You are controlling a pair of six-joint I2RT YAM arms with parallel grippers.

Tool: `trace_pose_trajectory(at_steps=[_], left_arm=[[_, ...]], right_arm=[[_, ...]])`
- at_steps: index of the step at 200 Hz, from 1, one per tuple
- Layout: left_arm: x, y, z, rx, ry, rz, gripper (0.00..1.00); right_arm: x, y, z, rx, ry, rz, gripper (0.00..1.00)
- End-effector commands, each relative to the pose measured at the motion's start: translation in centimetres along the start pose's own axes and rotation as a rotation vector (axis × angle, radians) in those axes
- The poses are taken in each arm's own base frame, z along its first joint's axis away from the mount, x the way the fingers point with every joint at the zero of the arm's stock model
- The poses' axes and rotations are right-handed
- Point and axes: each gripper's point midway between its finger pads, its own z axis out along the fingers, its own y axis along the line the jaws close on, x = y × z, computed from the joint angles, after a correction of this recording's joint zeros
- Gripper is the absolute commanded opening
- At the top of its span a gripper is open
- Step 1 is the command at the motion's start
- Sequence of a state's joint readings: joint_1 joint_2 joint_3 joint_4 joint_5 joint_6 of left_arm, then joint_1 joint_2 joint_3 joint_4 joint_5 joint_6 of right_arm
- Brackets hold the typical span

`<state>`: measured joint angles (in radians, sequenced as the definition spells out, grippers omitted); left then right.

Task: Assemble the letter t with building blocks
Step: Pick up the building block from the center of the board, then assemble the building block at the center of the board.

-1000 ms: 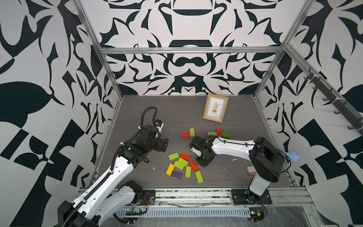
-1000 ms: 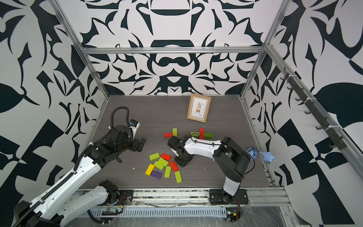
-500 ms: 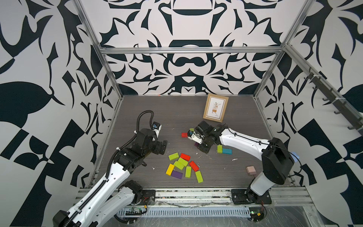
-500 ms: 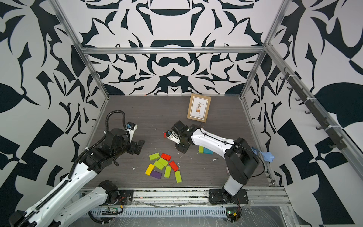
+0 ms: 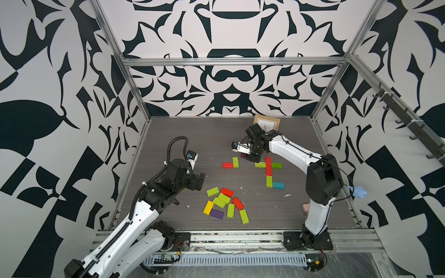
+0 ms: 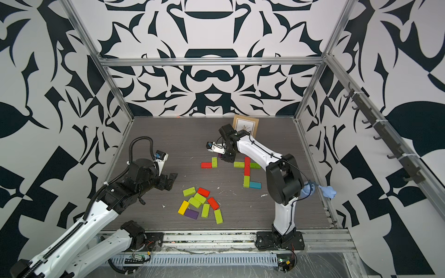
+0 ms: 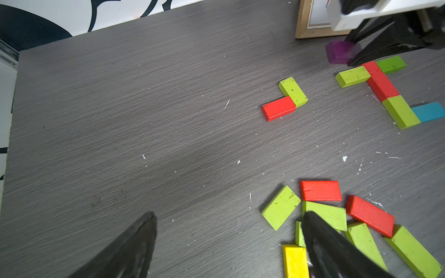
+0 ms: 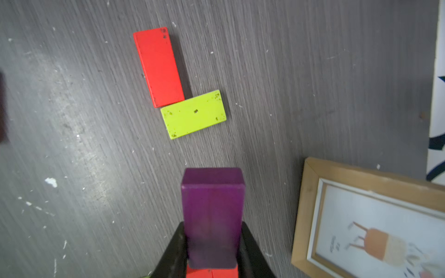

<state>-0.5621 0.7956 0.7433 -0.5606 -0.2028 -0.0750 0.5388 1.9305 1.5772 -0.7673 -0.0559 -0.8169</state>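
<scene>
Grey wood-grain table [image 5: 168,149], my right gripper [image 8: 212,231] clamped on purple block [image 8: 212,199] beside picture frame [image 8: 310,192], its lettering unreadable, my left gripper [image 7: 228,216] spread wide by loose blocks [image 5: 224,199], well apart from frame.

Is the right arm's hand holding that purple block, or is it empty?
Holding it. The right hand is shut on the purple block, its black fingers pressed against both sides.

Painted flat bricks [image 5: 224,198] lie piled up front on the grey tabletop [image 5: 183,134]; behind, a two-brick corner [image 5: 235,162] sits left of a brick cross [image 5: 268,166], a wooden picture frame [image 5: 267,122] rearmost.
</scene>
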Motion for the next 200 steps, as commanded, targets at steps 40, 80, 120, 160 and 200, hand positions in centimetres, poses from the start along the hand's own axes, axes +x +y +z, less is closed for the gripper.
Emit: trace_pose_trajectory(at_steps=[40, 80, 120, 160, 200], left_arm=[[0.2, 0.6, -0.4, -0.029, -0.028, -0.003, 0.98], [0.2, 0.8, -0.4, -0.035, -0.034, -0.004, 0.98], [0.2, 0.9, -0.5, -0.046, -0.032, -0.001, 0.98], [0.3, 1.0, -0.5, -0.048, -0.032, -0.003, 0.98], [0.2, 1.0, -0.7, -0.047, -0.041, -0.004, 0.98]], right_arm=[[1.3, 0.5, 2.5, -0.098, 0.107, -0.103, 0.00], [2.0, 0.6, 4.5, -0.111, 0.139, -0.111, 0.00], [1.9, 0.8, 5.3, -0.123, 0.131, -0.109, 0.00], [1.7, 1.1, 6.0, -0.132, 0.137, -0.115, 0.01], [1.7, 1.6, 6.6, -0.135, 0.159, -0.135, 0.02]])
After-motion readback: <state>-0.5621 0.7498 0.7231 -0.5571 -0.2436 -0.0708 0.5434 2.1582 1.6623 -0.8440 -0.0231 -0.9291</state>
